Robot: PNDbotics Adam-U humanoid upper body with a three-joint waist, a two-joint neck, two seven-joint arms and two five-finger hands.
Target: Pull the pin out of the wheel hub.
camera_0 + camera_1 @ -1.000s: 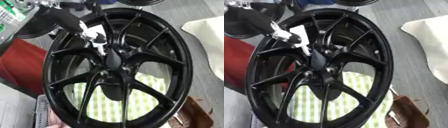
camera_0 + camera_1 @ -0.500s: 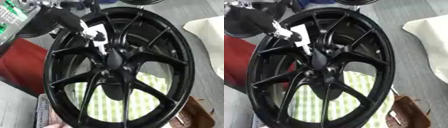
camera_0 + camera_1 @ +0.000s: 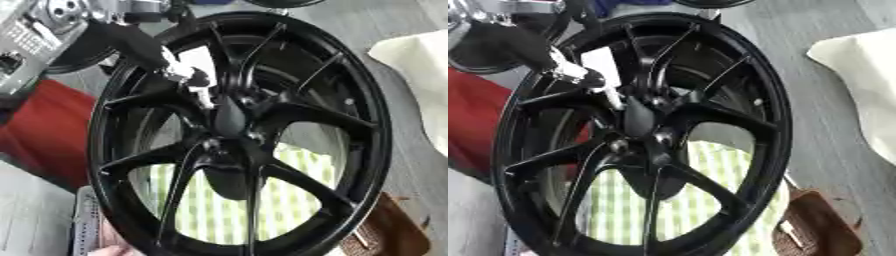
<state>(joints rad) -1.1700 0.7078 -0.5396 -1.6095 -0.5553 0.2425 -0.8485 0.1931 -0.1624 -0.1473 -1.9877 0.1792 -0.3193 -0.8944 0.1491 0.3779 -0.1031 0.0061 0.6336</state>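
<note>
One hand (image 3: 179,70), the left, reaches the hub (image 3: 229,116) from upper left, fingers pinched on the pale pin (image 3: 611,98), whose axis slants down-right into the hub.

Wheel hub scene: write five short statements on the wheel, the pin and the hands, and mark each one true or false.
1. The black spoked wheel stands tilted and fills most of the view. True.
2. The left hand reaches in from the upper left toward the hub. True.
3. A slim pale pin shows between the left hand and the hub. True.
4. The right hand grips the rim. False: no right hand shows in either view.
5. A plain blue cloth lies behind the lower spokes. False: it is a green-and-white checked cloth.
</note>
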